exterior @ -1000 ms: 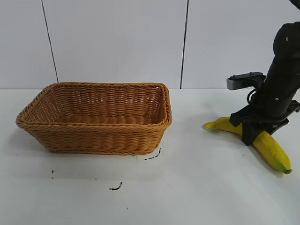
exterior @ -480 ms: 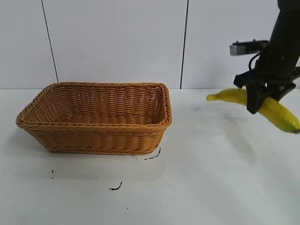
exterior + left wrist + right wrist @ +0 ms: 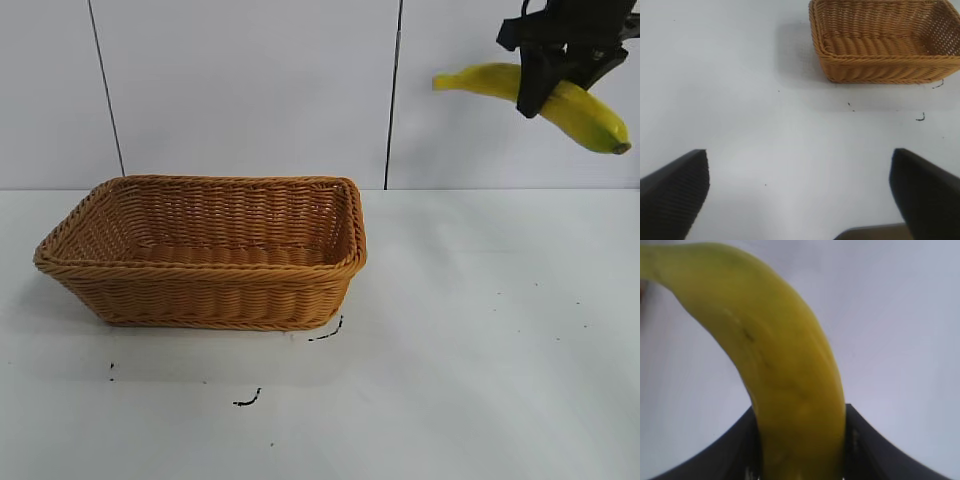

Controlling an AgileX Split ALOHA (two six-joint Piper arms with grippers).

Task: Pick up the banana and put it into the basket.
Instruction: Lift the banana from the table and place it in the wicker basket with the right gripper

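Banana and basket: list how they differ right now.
The banana is smooth, bright yellow and curved; the basket is tan woven wicker and rectangular. The banana hangs high in the air, clamped in the right end effector; the basket rests on the table. The banana is much smaller than the basket.

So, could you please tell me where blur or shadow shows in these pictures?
Right wrist view: the long curved yellow banana fills the frame, soft and out of focus. Exterior view: sharp, the tan woven wicker basket casting a faint shadow. Left wrist view: a soft shadow beside the basket.
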